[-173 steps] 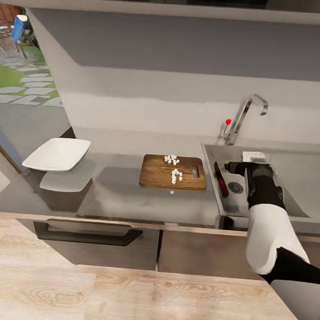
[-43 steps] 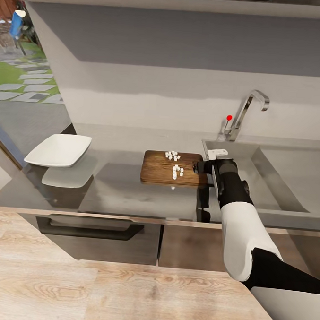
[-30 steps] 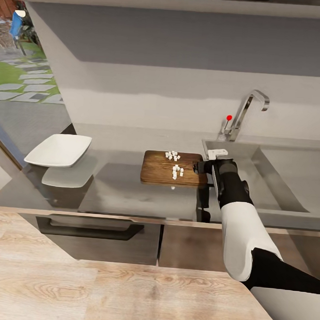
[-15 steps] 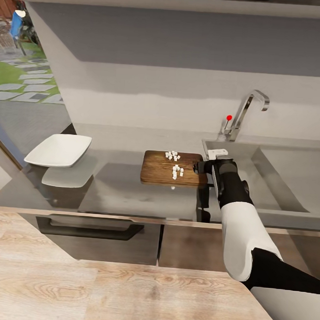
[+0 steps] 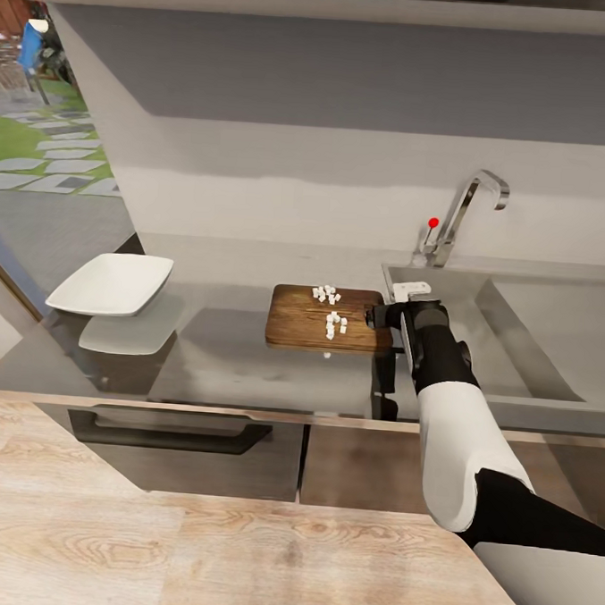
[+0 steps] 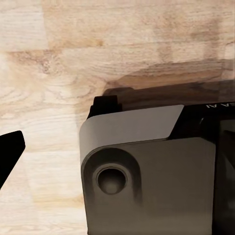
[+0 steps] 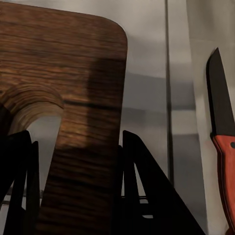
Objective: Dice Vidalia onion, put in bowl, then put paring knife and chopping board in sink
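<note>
The brown chopping board [image 5: 306, 325] lies on the grey countertop [image 5: 227, 361], with small white pieces of diced Vidalia onion [image 5: 331, 322] on it. My right gripper [image 5: 379, 318] sits at the board's right end, by the handle hole. In the right wrist view its fingers [image 7: 132, 166] stand on both sides of the board's [image 7: 73, 73] end strip, not yet shut on it. The red-handled paring knife [image 7: 223, 127] lies in the sink [image 5: 534, 326] just beyond. The white bowl [image 5: 111, 284] stands on the counter at far left. One black finger [image 6: 10, 152] of my left gripper shows far to one side, over wooden floor.
The chrome faucet [image 5: 465, 214] with its red knob [image 5: 433, 223] rises behind the sink's left corner. One onion piece [image 5: 326, 355] lies on the counter in front of the board. A drawer with a black handle [image 5: 169, 429] sits below the counter edge.
Since 5.8 s ago my right gripper has moved left from over the sink to the board's right end, and the view shifted slightly. Nothing has moved in the last 1.4 s.
</note>
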You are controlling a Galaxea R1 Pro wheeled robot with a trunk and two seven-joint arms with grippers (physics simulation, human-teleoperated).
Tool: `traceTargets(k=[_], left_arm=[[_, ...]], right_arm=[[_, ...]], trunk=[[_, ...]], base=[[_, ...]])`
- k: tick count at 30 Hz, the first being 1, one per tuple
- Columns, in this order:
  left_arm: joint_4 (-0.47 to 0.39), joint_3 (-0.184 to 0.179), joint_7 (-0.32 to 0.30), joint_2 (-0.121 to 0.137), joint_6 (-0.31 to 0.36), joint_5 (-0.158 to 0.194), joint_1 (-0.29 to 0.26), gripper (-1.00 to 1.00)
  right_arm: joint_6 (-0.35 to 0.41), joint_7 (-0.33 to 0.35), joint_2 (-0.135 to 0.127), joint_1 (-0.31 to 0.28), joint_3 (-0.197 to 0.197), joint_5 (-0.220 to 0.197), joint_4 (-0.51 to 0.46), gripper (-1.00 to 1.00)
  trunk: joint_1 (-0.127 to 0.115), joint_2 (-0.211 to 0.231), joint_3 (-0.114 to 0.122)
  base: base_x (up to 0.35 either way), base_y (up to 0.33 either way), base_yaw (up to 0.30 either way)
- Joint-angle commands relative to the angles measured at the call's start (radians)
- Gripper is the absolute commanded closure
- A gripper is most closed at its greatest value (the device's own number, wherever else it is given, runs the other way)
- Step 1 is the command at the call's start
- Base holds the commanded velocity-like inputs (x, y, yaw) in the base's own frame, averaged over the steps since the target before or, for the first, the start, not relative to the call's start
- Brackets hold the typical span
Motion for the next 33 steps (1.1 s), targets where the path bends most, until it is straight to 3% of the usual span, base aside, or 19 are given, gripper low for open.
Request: traceTargets(k=[1, 33], left_arm=[[0.004, -0.009, 0.001, -0.001, -0.008, 0.009, -0.001, -1.00], [0.004, -0.009, 0.001, -0.001, -0.008, 0.009, -0.002, -1.00]], right_arm=[[0.002, 0.010, 0.001, -0.001, -0.005, 0.033, 0.020, 1.00], [0.002, 0.013, 0.001, 0.000, -0.003, 0.032, 0.022, 1.00]], trunk=[[0.000, 0.000, -0.001], [0.000, 0.000, 0.045]], base=[[0.000, 0.000, 0.000], [0.000, 0.000, 0.000]])
